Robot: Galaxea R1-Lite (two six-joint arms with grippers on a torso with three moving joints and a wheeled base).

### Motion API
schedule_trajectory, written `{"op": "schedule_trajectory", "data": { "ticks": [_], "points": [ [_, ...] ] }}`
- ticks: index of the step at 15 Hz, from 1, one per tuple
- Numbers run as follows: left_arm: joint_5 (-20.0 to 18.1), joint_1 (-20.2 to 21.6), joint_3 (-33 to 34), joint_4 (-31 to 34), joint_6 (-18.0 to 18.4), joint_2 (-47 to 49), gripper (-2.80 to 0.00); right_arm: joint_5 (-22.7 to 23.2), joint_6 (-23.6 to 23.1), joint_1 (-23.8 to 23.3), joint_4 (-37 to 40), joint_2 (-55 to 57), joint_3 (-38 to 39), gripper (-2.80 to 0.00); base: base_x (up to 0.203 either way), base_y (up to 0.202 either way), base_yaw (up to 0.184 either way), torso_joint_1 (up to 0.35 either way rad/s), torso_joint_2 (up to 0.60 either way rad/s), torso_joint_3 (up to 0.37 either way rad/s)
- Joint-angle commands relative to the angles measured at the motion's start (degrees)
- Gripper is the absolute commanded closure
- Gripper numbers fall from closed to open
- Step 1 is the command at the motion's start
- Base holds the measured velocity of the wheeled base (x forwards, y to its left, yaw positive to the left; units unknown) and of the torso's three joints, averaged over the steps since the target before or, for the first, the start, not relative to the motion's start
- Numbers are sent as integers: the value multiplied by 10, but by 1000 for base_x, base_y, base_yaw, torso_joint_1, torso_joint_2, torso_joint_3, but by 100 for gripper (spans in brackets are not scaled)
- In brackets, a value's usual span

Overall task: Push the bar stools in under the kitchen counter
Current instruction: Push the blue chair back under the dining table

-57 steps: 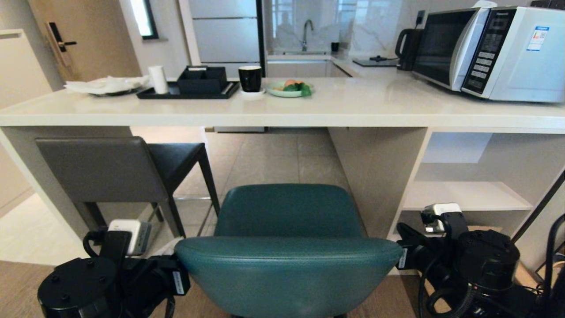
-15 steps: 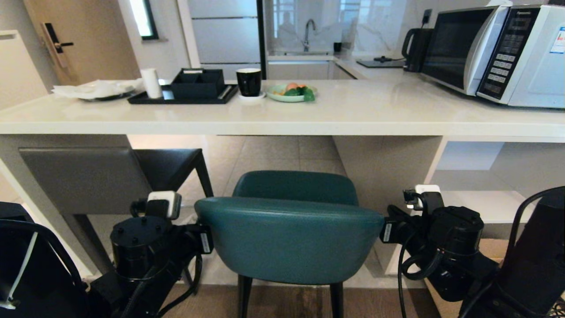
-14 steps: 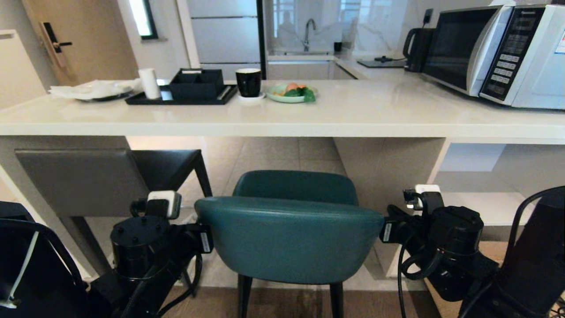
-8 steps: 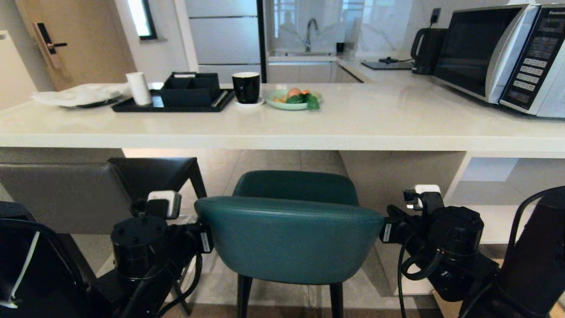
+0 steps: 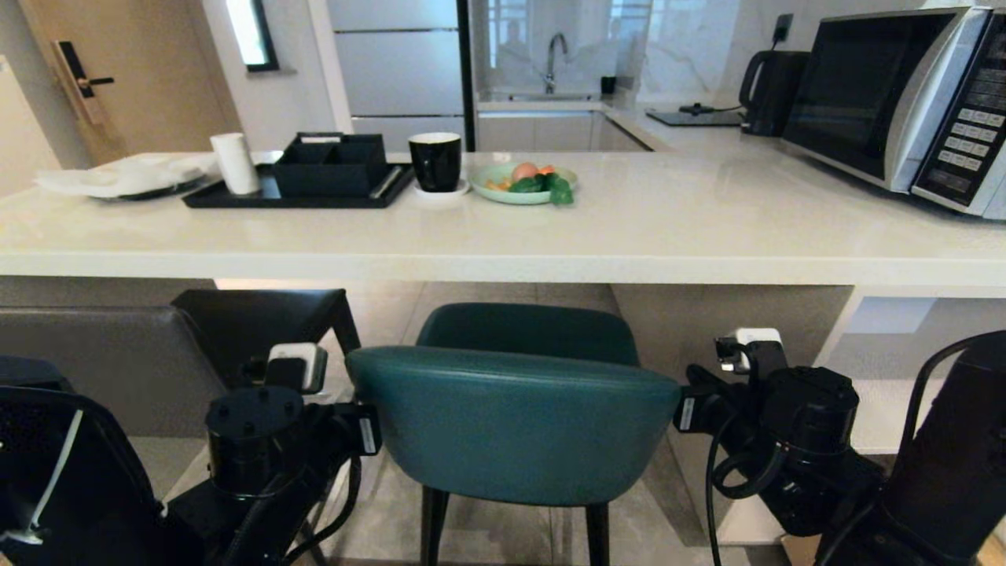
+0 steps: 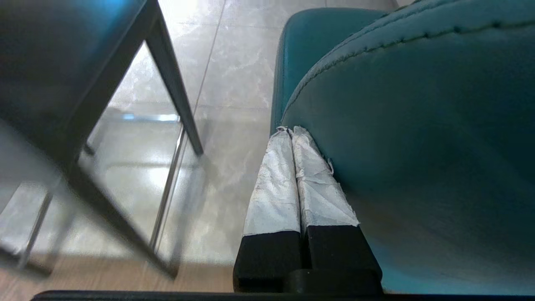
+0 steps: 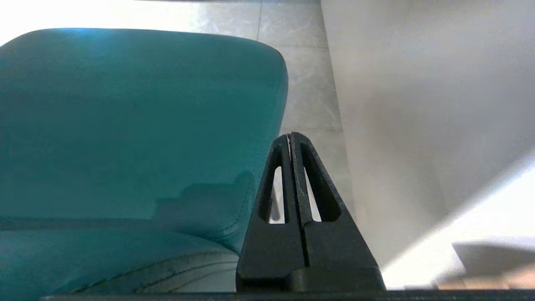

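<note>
At far left the dark-grey stool [image 5: 118,362] stands with its seat already partly beneath the worktop [image 5: 503,244]. Next comes the left gripper [image 6: 292,133], fingers pressed together and empty, lying flat against the left flank of the teal stool's [image 5: 515,424] curved back. The teal stool sits dead centre between both arms, its seat front just under the worktop edge and its back not yet beneath it. On its right flank the right gripper [image 7: 290,138] is likewise closed on nothing, close beside the backrest. The worktop lies straight ahead of both grippers, beyond the stool, so the push likely runs forward, shared evenly, with the pale side panel [image 5: 668,330] near on the right
</note>
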Motion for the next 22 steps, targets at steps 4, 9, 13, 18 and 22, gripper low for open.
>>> {"op": "schedule_trajectory", "data": {
  "ticks": [4,9,13,18,22],
  "points": [
    [2,0,0,-6,-1,1,0,-3,1,-1,-5,0,0,0,193,0,0,8,0,1],
    [3,-2,5,-12,-4,3,0,-4,3,-1,-7,-4,10,0,166,0,2,4,3,-1],
    [3,-10,70,-74,14,-10,0,-5,5,-1,-21,-31,57,0,0,0,0,0,0,0],
    [4,-7,102,-74,30,-133,0,-6,2,-33,-22,-142,102,0,0,0,0,0,0,0],
    [5,-7,154,-74,47,-248,0,-5,-9,-99,-7,-263,145,0,0,0,0,0,0,0]
  ]
}}
